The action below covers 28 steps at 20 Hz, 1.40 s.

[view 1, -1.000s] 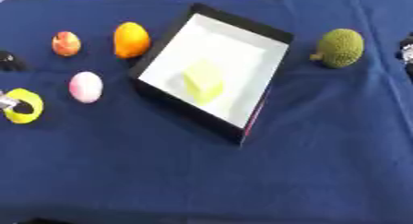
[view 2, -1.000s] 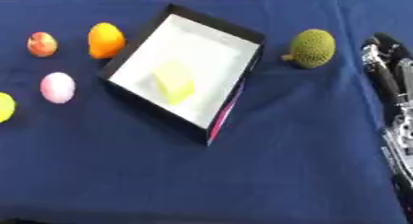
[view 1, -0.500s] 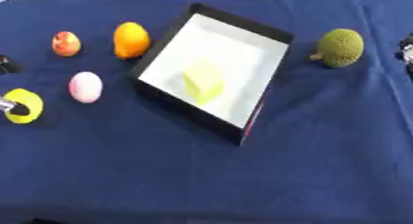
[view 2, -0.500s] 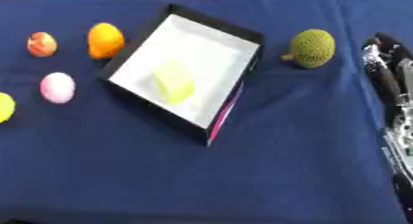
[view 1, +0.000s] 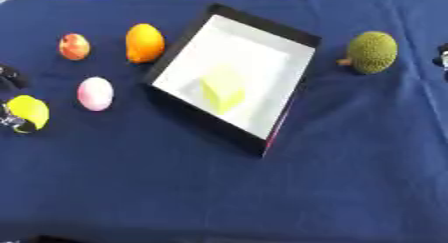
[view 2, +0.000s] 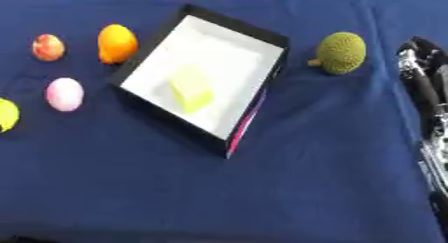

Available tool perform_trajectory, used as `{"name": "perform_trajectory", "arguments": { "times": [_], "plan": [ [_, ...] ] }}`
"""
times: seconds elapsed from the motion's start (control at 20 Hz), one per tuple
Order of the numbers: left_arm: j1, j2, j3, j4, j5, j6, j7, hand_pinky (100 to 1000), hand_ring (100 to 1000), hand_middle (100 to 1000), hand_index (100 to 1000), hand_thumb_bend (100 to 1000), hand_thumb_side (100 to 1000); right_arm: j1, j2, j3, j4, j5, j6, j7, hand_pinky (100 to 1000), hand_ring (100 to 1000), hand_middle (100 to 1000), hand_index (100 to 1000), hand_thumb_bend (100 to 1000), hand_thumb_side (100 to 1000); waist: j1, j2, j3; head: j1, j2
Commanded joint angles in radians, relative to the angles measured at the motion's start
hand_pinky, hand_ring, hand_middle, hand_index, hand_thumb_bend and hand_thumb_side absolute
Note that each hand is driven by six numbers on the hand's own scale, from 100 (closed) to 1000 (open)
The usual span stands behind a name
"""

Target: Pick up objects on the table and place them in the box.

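A black box (view 1: 297,36) with a white inside lies askew at the table's middle, with a pale yellow block (view 1: 220,90) in it. Left of it sit an orange fruit (view 1: 144,42), a small red-orange fruit (view 1: 74,46) and a pink egg shape (view 1: 94,93). A yellow fruit (view 1: 30,111) lies at the left edge, and parts of my left hand (view 1: 8,119) touch its lower left side; most of that hand is out of view. A green bumpy fruit (view 2: 341,52) sits right of the box. My right hand (view 2: 423,82) rests open at the right edge, holding nothing.
A dark blue cloth (view 1: 219,187) covers the whole table. The wide front half of the cloth holds no objects. The box's near corner shows a pink edge (view 2: 246,125).
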Motion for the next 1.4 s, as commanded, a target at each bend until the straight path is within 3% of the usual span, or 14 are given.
{"name": "perform_trajectory", "arguments": {
  "times": [0.05,0.25,0.5,0.75,0.9,1.2,1.4],
  "plan": [
    [-0.022,0.021,0.003,0.012,-0.033,0.004,0.009,813,857,821,879,606,153,-0.011,-0.022,0.0,-0.007,0.002,-0.002,0.004,979,842,813,903,100,707,0.004,-0.053,0.001,0.008,0.0],
    [-0.025,0.009,-0.002,0.022,-0.036,0.012,0.018,762,808,778,834,538,136,-0.012,-0.02,0.001,-0.007,0.002,-0.003,0.005,979,842,813,903,100,705,0.003,-0.053,0.0,0.009,0.002],
    [-0.015,0.021,-0.009,0.008,-0.078,-0.004,-0.046,707,753,722,771,468,100,-0.012,-0.021,0.001,-0.006,0.001,-0.005,0.002,979,842,811,903,100,708,0.004,-0.052,0.0,0.014,0.003],
    [-0.022,0.024,-0.009,-0.01,-0.123,-0.015,-0.074,633,661,617,675,467,100,-0.012,-0.021,0.001,-0.006,0.0,-0.005,0.002,979,842,810,904,100,710,0.004,-0.053,-0.002,0.019,0.002],
    [-0.049,0.026,0.01,-0.078,-0.148,-0.024,-0.052,584,614,561,610,451,100,-0.011,-0.022,0.0,-0.006,0.0,-0.005,0.002,979,842,809,903,100,708,0.005,-0.055,0.0,0.016,0.005],
    [-0.254,-0.02,0.011,-0.291,-0.135,-0.009,-0.032,545,580,526,568,417,100,-0.01,-0.025,0.001,-0.006,0.001,-0.005,0.005,979,842,809,903,100,707,0.009,-0.062,0.001,0.014,0.015],
    [-0.476,-0.208,-0.062,-0.282,-0.157,-0.006,-0.061,549,573,518,556,356,100,-0.01,-0.02,0.0,-0.007,0.0,-0.006,0.004,980,843,810,904,100,707,0.003,-0.064,0.002,0.019,0.016]
  ]
}}
